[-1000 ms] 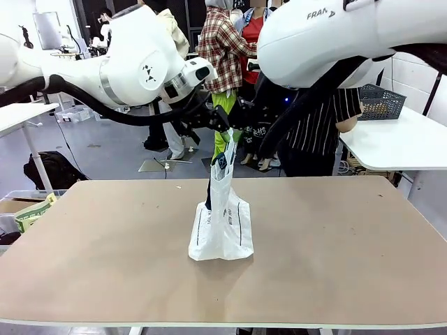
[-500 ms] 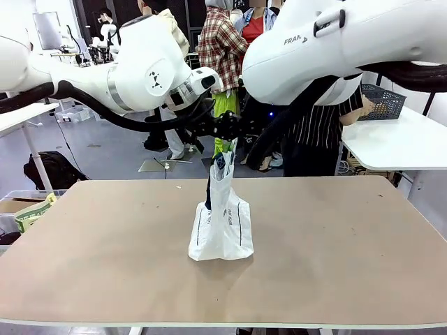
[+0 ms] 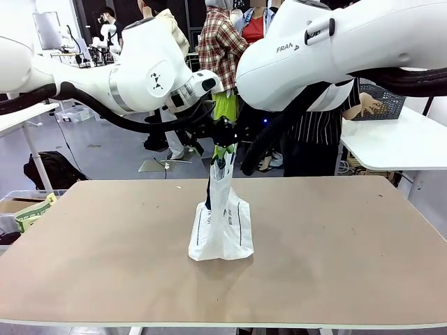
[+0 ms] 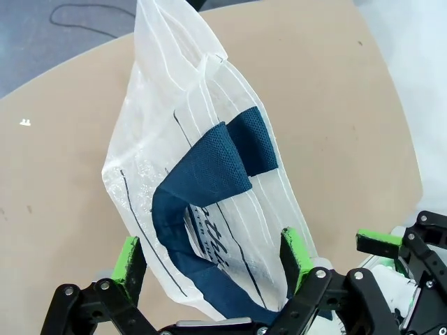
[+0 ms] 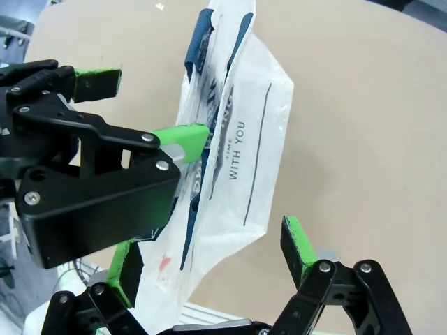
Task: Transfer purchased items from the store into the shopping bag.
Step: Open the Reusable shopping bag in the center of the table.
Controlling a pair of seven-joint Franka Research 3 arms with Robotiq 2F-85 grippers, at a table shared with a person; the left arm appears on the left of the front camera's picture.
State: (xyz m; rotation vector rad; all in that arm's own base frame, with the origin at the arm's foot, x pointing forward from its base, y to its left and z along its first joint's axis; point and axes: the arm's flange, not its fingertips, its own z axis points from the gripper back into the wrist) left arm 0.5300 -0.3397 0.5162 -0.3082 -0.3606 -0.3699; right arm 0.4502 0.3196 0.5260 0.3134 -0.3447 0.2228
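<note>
Left gripper (image 4: 211, 251) and right gripper (image 5: 209, 251) are both standing wide open around the top of the shopping bag (image 3: 222, 227).

In the front view I am seeing the bag standing upright at the middle of the table (image 3: 349, 230), its neck rising toward the upper centre, where both arms are meeting. In the left wrist view the bag's translucent top and dark blue handle (image 4: 209, 167) are lying between the spread green pads at lower centre, not pinched. In the right wrist view the bag's top is sitting between the right gripper's wide pads at the bottom, with the left gripper's fingers just beside the bag at the left. I cannot tell what the bag is holding.
</note>
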